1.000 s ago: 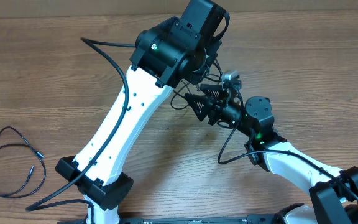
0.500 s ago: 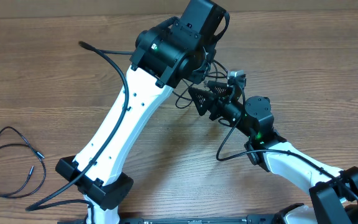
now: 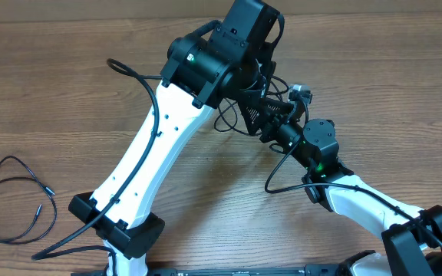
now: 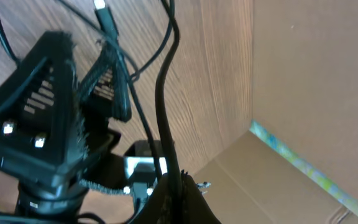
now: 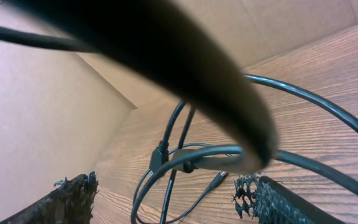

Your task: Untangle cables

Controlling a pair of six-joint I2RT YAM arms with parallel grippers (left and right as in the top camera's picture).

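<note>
A tangle of black cables point(image 3: 240, 115) hangs from my left gripper above the wooden table. My left gripper point(image 3: 261, 77) is shut on a black cable point(image 4: 161, 106), which runs up from its jaws point(image 4: 173, 190) in the left wrist view. My right gripper point(image 3: 265, 116) is open, with its fingers astride cable loops point(image 5: 185, 158) in the right wrist view point(image 5: 166, 193). It also shows in the left wrist view point(image 4: 73, 99). My right wrist camera sticks out beside the grippers. A blurred dark cable point(image 5: 166, 56) crosses close to the right wrist camera.
A separate thin black cable point(image 3: 14, 201) lies looped at the table's left edge. A bend of its own black cable sticks out left of the left arm. Cardboard walls point(image 4: 303, 93) stand beyond the table's far edge.
My right gripper has moved up and to the right, closer under the left gripper. The tangle and the right wrist camera shifted the same way. The left arm stayed nearly still.
</note>
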